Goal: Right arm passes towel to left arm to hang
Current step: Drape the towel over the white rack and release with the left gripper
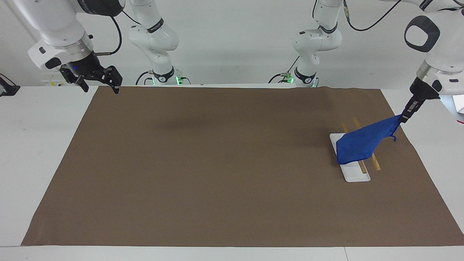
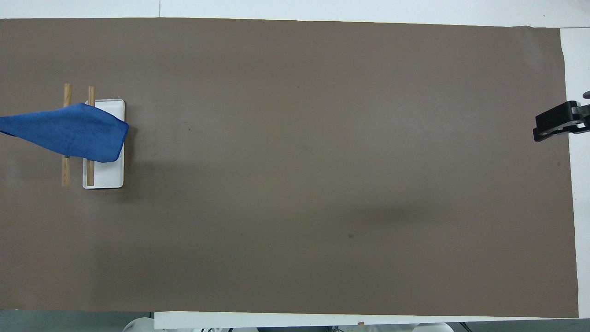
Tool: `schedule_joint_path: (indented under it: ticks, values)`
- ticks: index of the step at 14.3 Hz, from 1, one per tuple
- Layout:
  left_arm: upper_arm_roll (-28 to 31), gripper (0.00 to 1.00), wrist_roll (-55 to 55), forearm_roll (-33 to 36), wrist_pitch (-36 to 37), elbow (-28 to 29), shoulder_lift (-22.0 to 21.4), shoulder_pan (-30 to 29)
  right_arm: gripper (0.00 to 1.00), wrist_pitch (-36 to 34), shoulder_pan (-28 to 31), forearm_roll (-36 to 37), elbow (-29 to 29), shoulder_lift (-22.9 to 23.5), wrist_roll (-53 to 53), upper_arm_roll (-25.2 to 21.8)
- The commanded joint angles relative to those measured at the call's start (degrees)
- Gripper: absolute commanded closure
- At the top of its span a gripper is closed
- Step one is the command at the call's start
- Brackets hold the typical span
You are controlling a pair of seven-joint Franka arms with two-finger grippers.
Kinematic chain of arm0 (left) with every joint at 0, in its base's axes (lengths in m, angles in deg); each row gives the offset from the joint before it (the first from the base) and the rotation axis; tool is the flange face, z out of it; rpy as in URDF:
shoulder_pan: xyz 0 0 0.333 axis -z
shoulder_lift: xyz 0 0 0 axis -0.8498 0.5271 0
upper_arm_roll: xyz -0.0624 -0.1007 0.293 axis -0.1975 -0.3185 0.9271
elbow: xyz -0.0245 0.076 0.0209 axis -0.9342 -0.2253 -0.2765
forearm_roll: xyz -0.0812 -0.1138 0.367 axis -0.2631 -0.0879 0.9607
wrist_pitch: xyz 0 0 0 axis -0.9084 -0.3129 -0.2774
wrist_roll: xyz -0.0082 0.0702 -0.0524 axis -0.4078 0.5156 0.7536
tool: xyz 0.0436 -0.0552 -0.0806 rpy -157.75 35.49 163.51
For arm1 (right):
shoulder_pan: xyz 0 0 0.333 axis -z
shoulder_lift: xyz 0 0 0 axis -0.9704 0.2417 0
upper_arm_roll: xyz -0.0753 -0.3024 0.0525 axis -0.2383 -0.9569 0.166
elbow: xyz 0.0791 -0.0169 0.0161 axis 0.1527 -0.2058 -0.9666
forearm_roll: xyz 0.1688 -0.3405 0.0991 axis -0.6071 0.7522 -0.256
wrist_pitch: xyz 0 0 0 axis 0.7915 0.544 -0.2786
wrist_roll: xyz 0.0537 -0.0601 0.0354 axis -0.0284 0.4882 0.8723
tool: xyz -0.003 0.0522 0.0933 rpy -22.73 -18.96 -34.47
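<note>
**Ana:** Facing view first: where does the towel (image 1: 362, 143) sit relative to the left end effector (image 1: 405, 116)?

**Ben:** It hangs from it. The left end effector is pressed together on one corner of the towel, up in the air over the edge of the brown mat (image 1: 217, 174) at the left arm's end of the counter (image 1: 36, 145). From that pinch the cloth runs down and toward the middle of the counter, draped across the two wooden rails (image 1: 375, 164) of the rack, with its low end over the white base (image 1: 357, 176).

**Ana:** So the long axis?

**Ben:** Slanted from the raised corner down to the base, crossing the rails roughly square, as the overhead view (image 2: 69, 131) shows. The rails themselves run nearer-to-farther from the robots.

**Ana:** And the other arm?

**Ben:** The right end effector (image 1: 95, 78) is spread and holds nothing, waiting high over the mat's side edge at the right arm's end, well apart from the rack. The left arm is the one on the job.

**Ana:** Next move?

**Ben:** I'd judge lowering the held corner past the outer rail, then letting go; too much cloth on one side could slide off.
</note>
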Motion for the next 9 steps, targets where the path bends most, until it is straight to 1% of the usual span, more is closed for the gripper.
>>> schedule_joint_path:
  ticks: [1,4,5,7,9]
  values:
    - [-0.62,1.0,-2.16,0.57,-5.37,6.51,-3.5,-1.65,0.0,-0.58,0.89,0.29,-2.54,-1.83,-1.64,0.49]
    - [-0.62,1.0,-4.35,0.66,-6.6,7.12,-2.79,-1.83,0.0,-0.33,0.19,0.2,-4.38,-2.62,-1.99,0.58]
    - [-0.62,1.0,-4.7,0.57,-8.52,7.99,-2.36,-2.35,0.0,-0.32,0.1,0.2,-4.47,-2.71,-2.6,0.75]
    - [-0.62,1.0,-7.85,0.66,-11.17,9.84,-2.18,-4.54,0.0,-0.32,0.1,0.02,-4.47,-2.89,-2.78,0.76]
    - [-0.62,0.99,-10.33,0.66,-12.14,9.85,-1.48,-6.74,0.0,-0.24,0.36,0.11,-4.12,-2.8,-5.06,0.67]
